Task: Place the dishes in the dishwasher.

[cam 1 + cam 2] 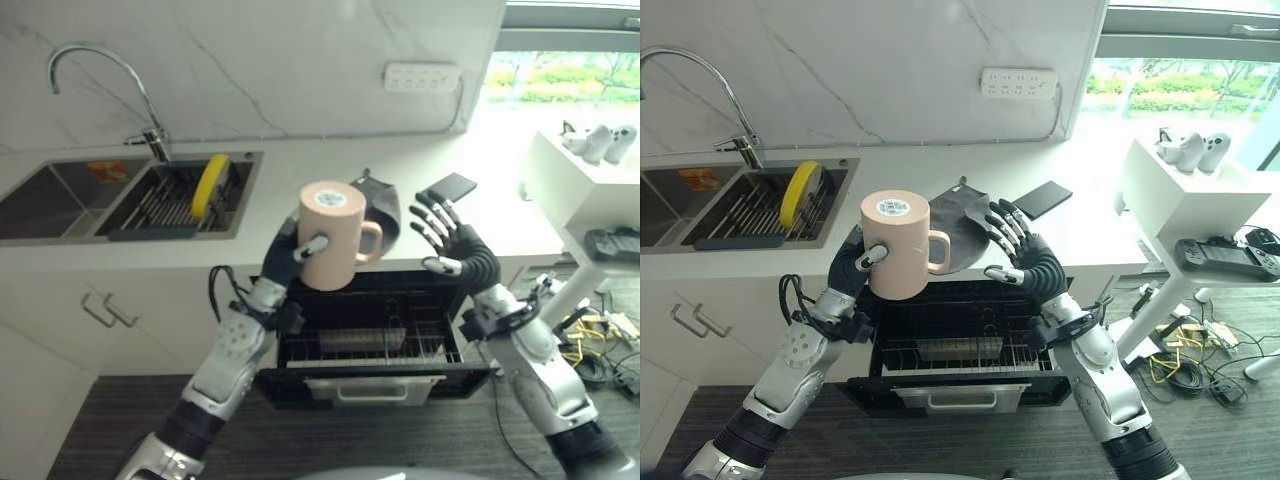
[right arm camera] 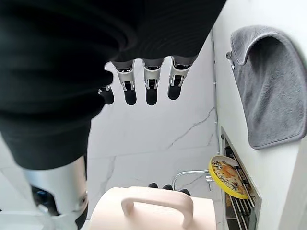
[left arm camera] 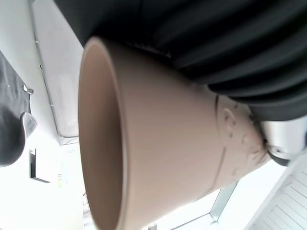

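No legible text on anything.

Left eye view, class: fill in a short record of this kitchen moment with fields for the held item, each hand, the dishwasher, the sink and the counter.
held item: pink mug, upside down, handle toward the right hand
left hand: left hand curled round the mug, raised above the dishwasher
right hand: right hand open, fingers spread, beside the mug without touching it
dishwasher: dishwasher open, rack pulled out below both hands
sink: yellow plate standing on edge in the sink rack
counter: grey cloth and dark phone lying behind the hands
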Tool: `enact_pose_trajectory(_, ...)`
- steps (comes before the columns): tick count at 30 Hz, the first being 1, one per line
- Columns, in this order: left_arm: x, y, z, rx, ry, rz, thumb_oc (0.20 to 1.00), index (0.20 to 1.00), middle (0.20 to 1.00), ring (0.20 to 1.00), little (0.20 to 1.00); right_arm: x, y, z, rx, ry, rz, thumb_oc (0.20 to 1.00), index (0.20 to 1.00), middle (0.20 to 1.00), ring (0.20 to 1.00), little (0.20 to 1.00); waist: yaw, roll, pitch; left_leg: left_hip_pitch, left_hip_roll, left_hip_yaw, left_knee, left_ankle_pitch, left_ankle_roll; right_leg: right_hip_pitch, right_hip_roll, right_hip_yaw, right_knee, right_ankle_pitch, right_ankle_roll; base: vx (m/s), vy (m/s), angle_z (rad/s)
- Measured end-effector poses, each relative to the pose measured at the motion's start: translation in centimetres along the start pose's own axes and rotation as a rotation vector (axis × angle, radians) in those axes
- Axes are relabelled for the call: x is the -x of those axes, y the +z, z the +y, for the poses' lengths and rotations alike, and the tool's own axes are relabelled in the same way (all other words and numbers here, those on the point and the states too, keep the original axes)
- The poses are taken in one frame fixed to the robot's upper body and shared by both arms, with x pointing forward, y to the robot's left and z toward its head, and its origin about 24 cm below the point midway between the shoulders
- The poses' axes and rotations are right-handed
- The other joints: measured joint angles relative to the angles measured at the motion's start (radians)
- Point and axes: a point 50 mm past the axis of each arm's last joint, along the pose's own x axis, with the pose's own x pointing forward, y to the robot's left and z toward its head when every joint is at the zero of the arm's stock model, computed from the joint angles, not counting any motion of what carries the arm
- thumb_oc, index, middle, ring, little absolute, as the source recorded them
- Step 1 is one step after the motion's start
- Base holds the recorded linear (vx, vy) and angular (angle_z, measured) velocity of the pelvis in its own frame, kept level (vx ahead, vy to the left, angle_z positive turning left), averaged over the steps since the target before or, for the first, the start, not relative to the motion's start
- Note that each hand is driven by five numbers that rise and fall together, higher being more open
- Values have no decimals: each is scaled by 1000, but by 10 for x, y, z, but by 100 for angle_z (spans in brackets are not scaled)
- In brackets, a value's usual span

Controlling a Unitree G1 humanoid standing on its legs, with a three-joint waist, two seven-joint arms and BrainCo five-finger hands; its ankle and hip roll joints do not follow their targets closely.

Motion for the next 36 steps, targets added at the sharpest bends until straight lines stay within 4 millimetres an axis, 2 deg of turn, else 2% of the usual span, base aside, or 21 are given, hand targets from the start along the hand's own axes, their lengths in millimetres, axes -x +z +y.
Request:
enact_pose_trajectory(2,1,-1,1,-48,0,12,200,200,200,200,200,-2,0,0,0,7,12,1000,1000,1000,1000,1000,1,0,1,0,0,-2,0,0,0,2,0,-2,0,0,0,2,-1,2)
enact_pose_trajectory(7,4,1,12,-341,53,4,200,200,200,200,200,-8,-1,5,-1,53,52,1000,1000,1000,1000,1000,3,-2,5,4,0,-18,0,0,0,14,1,-18,0,-5,2,9,-2,9)
enact_pose_trajectory(11,5,2,13,-427,102,-25,200,200,200,200,200,-11,-5,14,-16,83,72,1000,1000,1000,1000,1000,8,-2,6,2,0,-23,0,0,0,16,2,-23,0,-7,2,5,-3,4)
enact_pose_trajectory(16,3,5,11,-515,172,-73,200,200,200,200,200,-21,0,22,-15,130,58,1000,1000,1000,1000,1000,8,-4,20,5,0,-24,0,0,0,20,2,-24,0,-7,2,0,0,0)
enact_pose_trajectory(18,4,5,7,-577,213,-114,200,200,200,200,200,-29,-2,34,-19,184,75,1000,1000,1000,1000,1000,6,-4,21,7,0,-23,0,0,0,20,2,-24,0,-7,2,0,0,0)
enact_pose_trajectory(21,-3,11,10,-645,290,-179,200,200,200,200,200,-31,0,37,-54,191,77,1000,1000,1000,1000,1000,13,-6,22,9,0,-25,0,0,0,25,2,-26,0,-7,2,0,0,0)
enact_pose_trajectory(27,2,9,14,-719,466,-246,200,200,200,200,200,-34,-1,38,-50,145,72,1000,1000,1000,1000,1000,13,-10,24,11,0,-28,0,0,-1,28,2,-28,0,-8,1,0,0,0)
enact_pose_trajectory(30,1,7,7,-718,471,-260,200,200,200,200,200,-39,-2,44,-15,133,69,1000,1000,1000,1000,1000,12,-13,24,12,-1,-28,0,0,-1,28,2,-27,0,-8,1,0,0,0)
enact_pose_trajectory(36,-2,2,-5,-740,459,-243,200,200,200,200,200,-56,9,54,3,89,12,1000,1000,1000,1000,1000,10,-16,25,12,-1,-26,0,0,-1,27,2,-26,0,-8,1,0,0,0)
